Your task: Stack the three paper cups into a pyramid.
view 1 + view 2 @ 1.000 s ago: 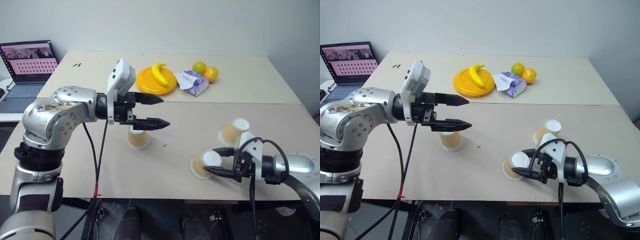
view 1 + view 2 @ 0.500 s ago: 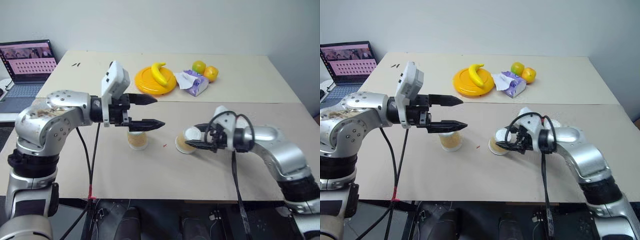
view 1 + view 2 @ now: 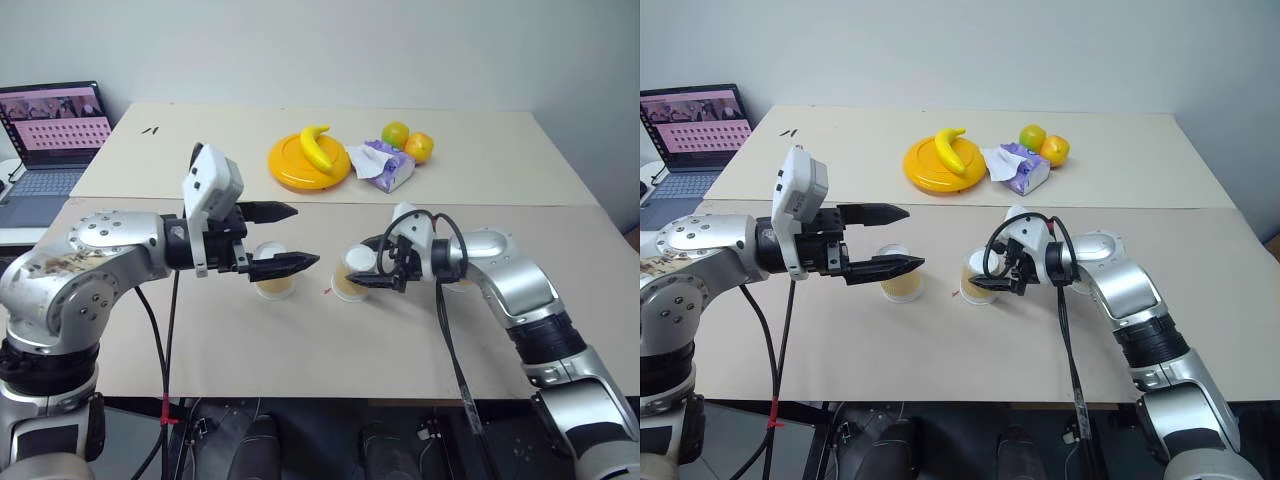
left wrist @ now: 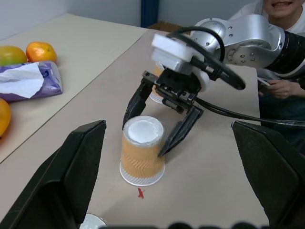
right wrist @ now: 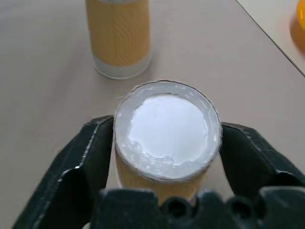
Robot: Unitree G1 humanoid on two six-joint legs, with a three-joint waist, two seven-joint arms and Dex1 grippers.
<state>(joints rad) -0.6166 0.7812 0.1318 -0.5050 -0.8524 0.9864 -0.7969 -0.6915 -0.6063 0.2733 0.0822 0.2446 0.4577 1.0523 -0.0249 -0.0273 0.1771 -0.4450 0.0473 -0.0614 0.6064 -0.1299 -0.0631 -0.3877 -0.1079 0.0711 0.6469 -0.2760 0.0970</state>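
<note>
Standing of my right gripper (image 3: pixel 356 264): jaws spread, one black finger on each side of the middle cup (image 5: pixel 167 129). I cannot confirm whether either finger touches the cup wall.
Standing of my left gripper (image 3: pixel 305 237): wide open, holding nothing, hovering well above the left cup (image 3: pixel 275 285).
Location of cups: the left and middle cups stand upside down on the table (image 3: pixel 300 340), white bases up, near each other but apart. The third cup (image 4: pixel 155 98) sits behind my right gripper, mostly hidden. I cannot tell how it stands.
Progress, in my judgement: the base pair is nearly set and the top cup is not yet placed.
Risk 1: pulling my right gripper away could drag or tip the middle cup, because the fingers stand so close to its sides and a paper cup is light.
Risk 2: the gap in the base pair may be too wide for the top cup's rim to bridge, so that cup would drop between them or lean.
Risk 3: my left fingers hang well above the left cup, so only a deep dip could knock it.
Risk 4: reaching back for the third cup, my right arm could brush it away.
</note>
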